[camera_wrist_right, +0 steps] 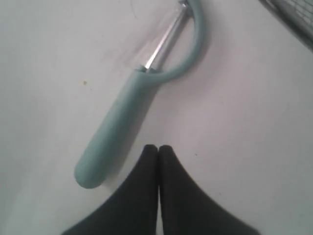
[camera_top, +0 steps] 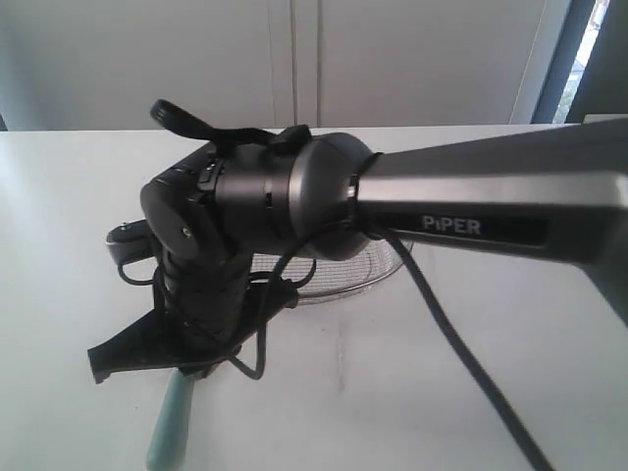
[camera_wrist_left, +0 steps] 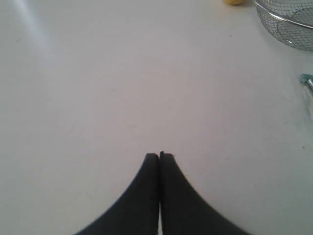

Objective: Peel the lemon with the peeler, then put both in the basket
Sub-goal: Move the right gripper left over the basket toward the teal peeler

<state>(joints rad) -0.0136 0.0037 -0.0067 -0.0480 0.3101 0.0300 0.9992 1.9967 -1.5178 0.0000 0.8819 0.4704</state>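
Note:
The peeler (camera_wrist_right: 117,132) lies flat on the white table, teal handle towards my right gripper (camera_wrist_right: 158,147) and metal blade (camera_wrist_right: 164,44) pointing away. That gripper is shut and empty, its tips just beside the handle's end and not touching it. In the exterior view only the handle end (camera_top: 172,422) shows below my right arm (camera_top: 294,186). The lemon (camera_wrist_left: 234,1) is a yellow sliver at the frame edge, near the wire-mesh basket (camera_wrist_left: 288,24). My left gripper (camera_wrist_left: 159,155) is shut on nothing over bare table, well away from both.
My right arm fills the middle of the exterior view and hides most of the basket (camera_top: 358,280) and the lemon. The peeler's head (camera_wrist_left: 308,83) peeks in at the edge of the left wrist view. The basket rim (camera_wrist_right: 293,14) lies beyond the blade.

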